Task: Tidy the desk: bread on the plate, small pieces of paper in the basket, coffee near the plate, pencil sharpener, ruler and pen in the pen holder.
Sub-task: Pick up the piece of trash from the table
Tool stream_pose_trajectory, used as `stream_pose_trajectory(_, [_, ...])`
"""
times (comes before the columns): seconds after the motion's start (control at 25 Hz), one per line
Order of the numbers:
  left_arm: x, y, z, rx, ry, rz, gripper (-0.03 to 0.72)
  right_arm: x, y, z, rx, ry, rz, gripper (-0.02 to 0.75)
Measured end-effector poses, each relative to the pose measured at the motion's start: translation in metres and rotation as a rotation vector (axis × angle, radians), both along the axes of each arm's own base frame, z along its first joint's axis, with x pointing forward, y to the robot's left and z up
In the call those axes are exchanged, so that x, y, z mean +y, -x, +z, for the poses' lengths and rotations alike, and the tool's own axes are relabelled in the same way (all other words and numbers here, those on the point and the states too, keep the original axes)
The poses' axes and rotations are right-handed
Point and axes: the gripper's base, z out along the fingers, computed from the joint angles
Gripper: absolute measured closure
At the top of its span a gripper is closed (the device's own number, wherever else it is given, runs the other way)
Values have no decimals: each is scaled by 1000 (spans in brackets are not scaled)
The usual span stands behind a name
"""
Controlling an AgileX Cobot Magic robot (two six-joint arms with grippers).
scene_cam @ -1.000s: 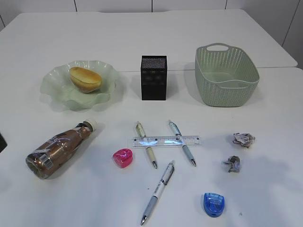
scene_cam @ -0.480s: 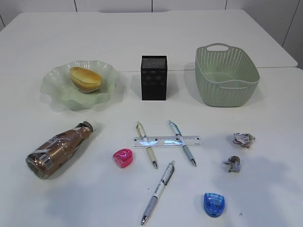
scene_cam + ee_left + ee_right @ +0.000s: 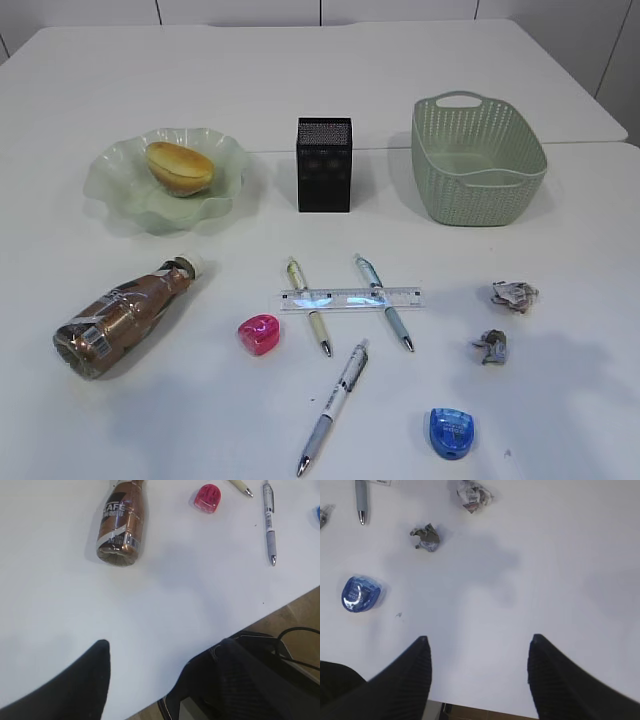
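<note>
The bread roll already lies in the wavy green glass plate, the green woven basket holds nothing that shows, and the black mesh pen holder stands between them, its inside hidden from this angle. Neither arm appears in the exterior view. The left gripper hangs over the near edge of the white surface, jaws spread wide and empty; ahead of it and a little to its left the coffee bottle lies on its side with its base toward the gripper, and further ahead to the right sit the pink pencil sharpener and a pen. The right gripper likewise hovers high over the surface with its two fingers far apart, gripping nothing — ahead and to its left lie the blue pencil sharpener and two crumpled paper scraps. The clear ruler rests across two more pens, well ahead of both grippers.
</note>
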Motion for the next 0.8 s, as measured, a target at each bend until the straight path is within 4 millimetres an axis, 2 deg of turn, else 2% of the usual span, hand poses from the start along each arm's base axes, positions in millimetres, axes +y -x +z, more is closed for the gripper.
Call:
stream_pose_trajectory(0.12, [0, -2, 1, -23, 8, 3, 215, 1, -6, -5, 23, 2, 0, 258])
stream_pose_trajectory(0.24, [-1, -3, 2, -39, 13, 5, 218, 2, -23, -22, 67, 6, 0, 259])
stream_pose_trajectory(0.32, [-1, -4, 3, -50, 17, 7, 218, 2, -25, -23, 71, 7, 0, 259])
stream_pose_trajectory(0.44, [-1, -5, 3, -59, 20, 8, 218, 4, -45, -43, 98, 9, 1, 258])
stream_pose_trajectory(0.8, [-1, -5, 3, -61, 20, 8, 224, 9, -71, -75, 130, -23, -13, 259])
